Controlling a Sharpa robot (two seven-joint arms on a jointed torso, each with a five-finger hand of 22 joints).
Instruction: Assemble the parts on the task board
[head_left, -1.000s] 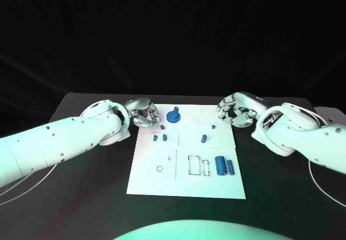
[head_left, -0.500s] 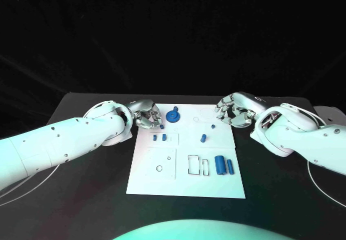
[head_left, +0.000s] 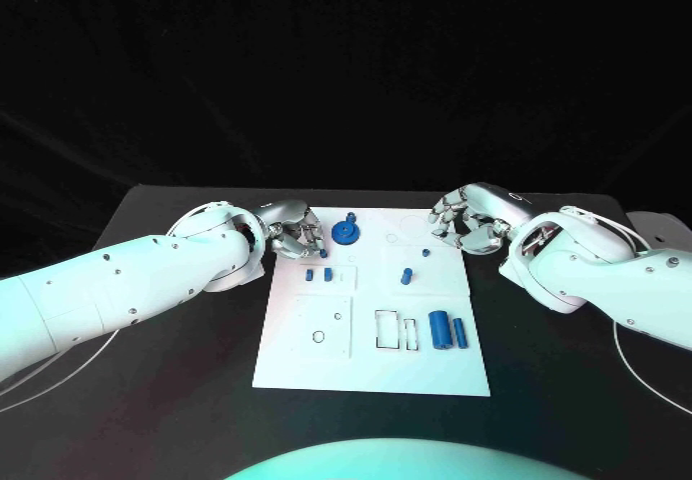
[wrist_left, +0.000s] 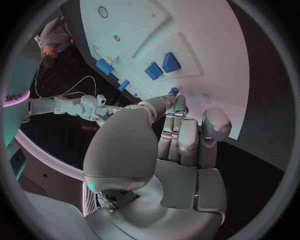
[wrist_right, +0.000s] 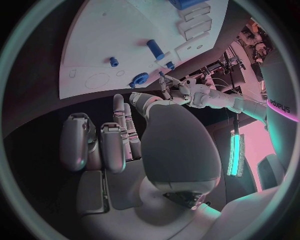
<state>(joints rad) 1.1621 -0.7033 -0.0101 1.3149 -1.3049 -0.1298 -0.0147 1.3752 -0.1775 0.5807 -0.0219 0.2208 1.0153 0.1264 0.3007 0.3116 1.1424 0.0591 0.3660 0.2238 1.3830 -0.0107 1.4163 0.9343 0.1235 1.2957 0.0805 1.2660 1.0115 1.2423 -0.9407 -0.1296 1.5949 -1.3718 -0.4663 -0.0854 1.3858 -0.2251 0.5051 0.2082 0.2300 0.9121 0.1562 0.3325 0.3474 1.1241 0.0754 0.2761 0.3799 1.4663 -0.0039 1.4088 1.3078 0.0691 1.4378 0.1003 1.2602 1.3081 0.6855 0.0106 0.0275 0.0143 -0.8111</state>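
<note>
The white task board (head_left: 372, 350) lies in the middle of the black table. A round blue part (head_left: 346, 234) stands near its far edge. Two small blue blocks (head_left: 319, 274) and a blue peg (head_left: 408, 275) sit mid-board, and two blue cylinders (head_left: 449, 331) lie at its near right. My left hand (head_left: 293, 232) hovers at the board's far left corner. Its fingers (wrist_left: 181, 130) are loosely bent under an arched thumb and hold nothing. My right hand (head_left: 464, 222) is at the far right corner, posed the same with nothing in it (wrist_right: 125, 135).
Outlined recesses (head_left: 392, 330) mark the near half of the board. Thin white cables lie on the table near both arms, at the left (head_left: 58, 372) and the right (head_left: 632, 362). Black table (head_left: 173, 400) surrounds the board on all sides.
Both hands have crept slightly inward toward the board's far corners. The parts have not moved.
</note>
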